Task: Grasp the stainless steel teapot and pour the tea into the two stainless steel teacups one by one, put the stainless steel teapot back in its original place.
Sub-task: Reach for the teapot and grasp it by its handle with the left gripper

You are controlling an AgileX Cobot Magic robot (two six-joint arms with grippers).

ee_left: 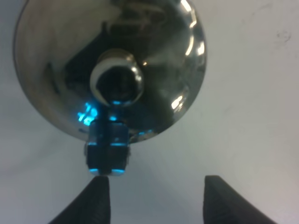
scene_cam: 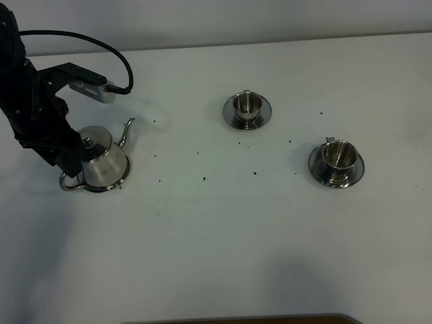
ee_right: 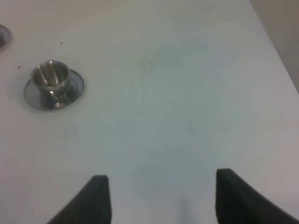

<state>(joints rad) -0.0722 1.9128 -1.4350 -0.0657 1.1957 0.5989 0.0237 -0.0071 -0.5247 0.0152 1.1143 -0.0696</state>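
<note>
Tabletop (scene_cam: pixel 216 256): white, scattered dark specks. Left arm (scene_cam: pixel 34 115), on the 10 o'clock side, hangs over the teapot (scene_cam: pixel 101 158). The teapot stands upright at 9 o'clock on the tabletop, seated on its round disc (scene_cam: pixel 104 190), with the spout (scene_cam: pixel 127 128) aimed to 1 o'clock and the handle (scene_cam: pixel 65 185) sticking out at 8 o'clock. Two cups on saucers sit well apart from it, one cup (scene_cam: pixel 247 103) at 1 o'clock and the other cup (scene_cam: pixel 337 155) at 3 o'clock. Cannot tell whether either holds tea. Judgement: the pot is on its disc and nothing grips it, so this is either the reach for the handle or the let-go once pouring is done. Same care either way: keep the jaws spread and travel along the line of the handle with no sideways brush, or the pot may skid off centre on that slick disc. If gripping, get the handle squarely between both fingers before closing. Left tool (ee_left: pixel 156 179): wide, holding nothing. Its wrist view looks down on the lid knob (ee_left: pixel 117 81). The handle (ee_left: pixel 107 149) lies just ahead of the fingertips, nearer one finger than mid-gap and not between them; cannot tell if there is contact. Right tool (ee_right: pixel 161 176): wide, empty, over bare tabletop, with a cup (ee_right: pixel 50 77) well ahead of it.
</note>
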